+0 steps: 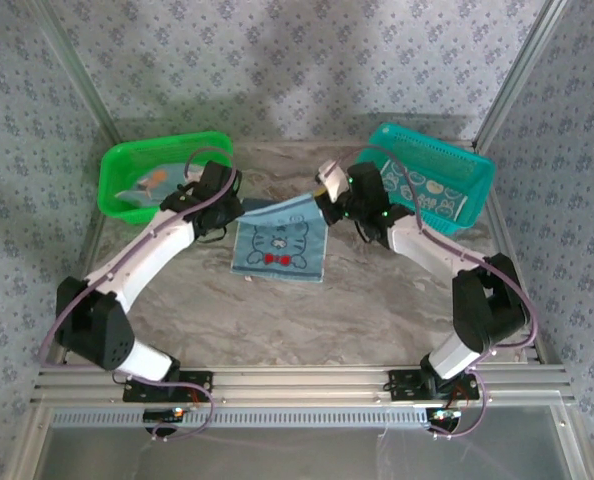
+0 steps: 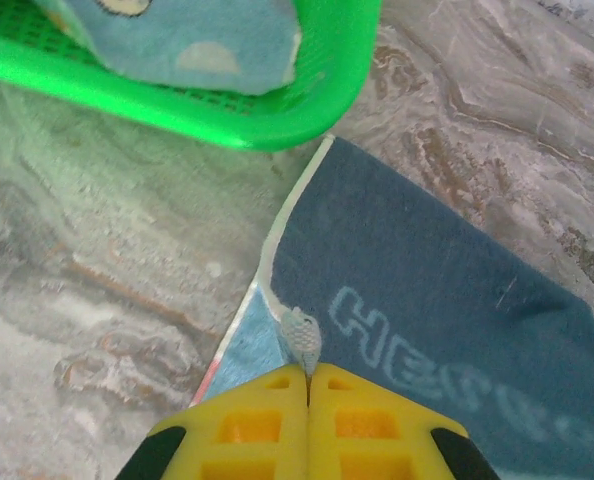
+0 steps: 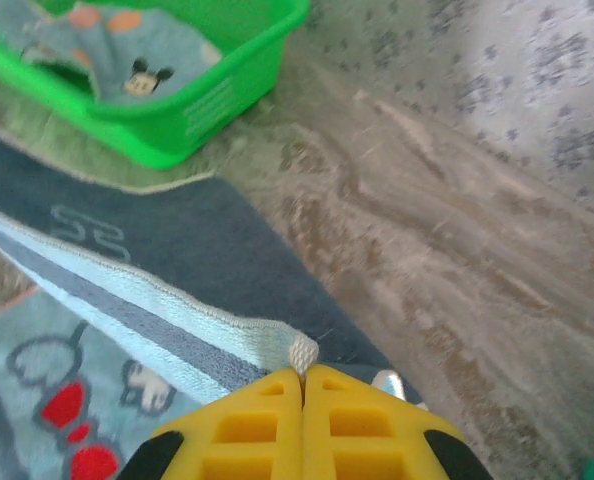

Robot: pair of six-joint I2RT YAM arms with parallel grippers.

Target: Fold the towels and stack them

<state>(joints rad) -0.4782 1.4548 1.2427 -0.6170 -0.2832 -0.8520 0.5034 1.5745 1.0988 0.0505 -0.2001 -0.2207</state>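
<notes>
Both arms reach inward; left gripper [image 2: 307, 370] and right gripper [image 3: 304, 372] pinch towel [image 1: 280, 248] corners.

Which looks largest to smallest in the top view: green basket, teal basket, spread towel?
1. Tied, too alike to rank: green basket and teal basket.
2. Smallest: spread towel.

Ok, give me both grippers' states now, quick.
Left gripper: closed, pinching a corner of the towel.
Right gripper: closed, pinching another corner of the same towel.
</notes>
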